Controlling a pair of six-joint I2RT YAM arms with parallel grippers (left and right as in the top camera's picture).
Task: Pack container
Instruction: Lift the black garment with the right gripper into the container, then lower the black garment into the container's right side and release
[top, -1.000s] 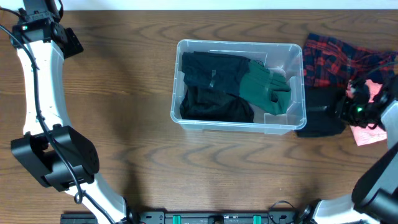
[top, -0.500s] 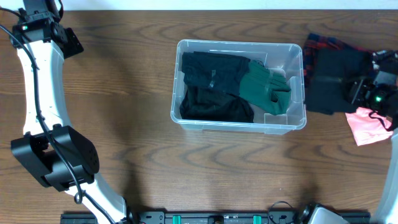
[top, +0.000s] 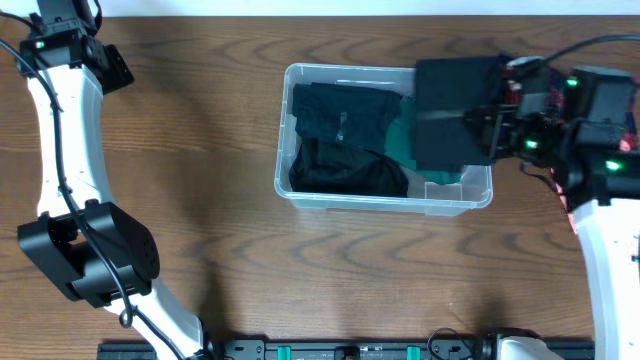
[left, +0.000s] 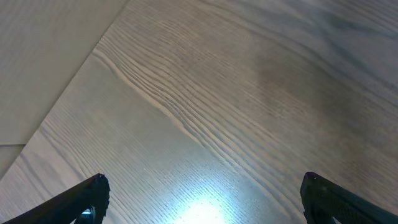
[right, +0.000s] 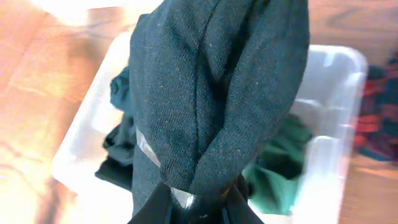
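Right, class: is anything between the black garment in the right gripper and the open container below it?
Nothing visible blocks it. The black garment hangs from the right gripper above the right end of the lidless container; only a green garment and dark clothes lie inside.

Wood-grain table (top: 230, 260) — bright glare spot (left: 199, 208)

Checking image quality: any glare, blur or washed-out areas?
Overhead: evenly lit, sharp except for the blurred, moving right gripper. Left wrist: white glare patch on the wooden table, bottom centre. Right wrist: black garment fills the middle of the frame; the container behind looks soft, overexposed towards the top.
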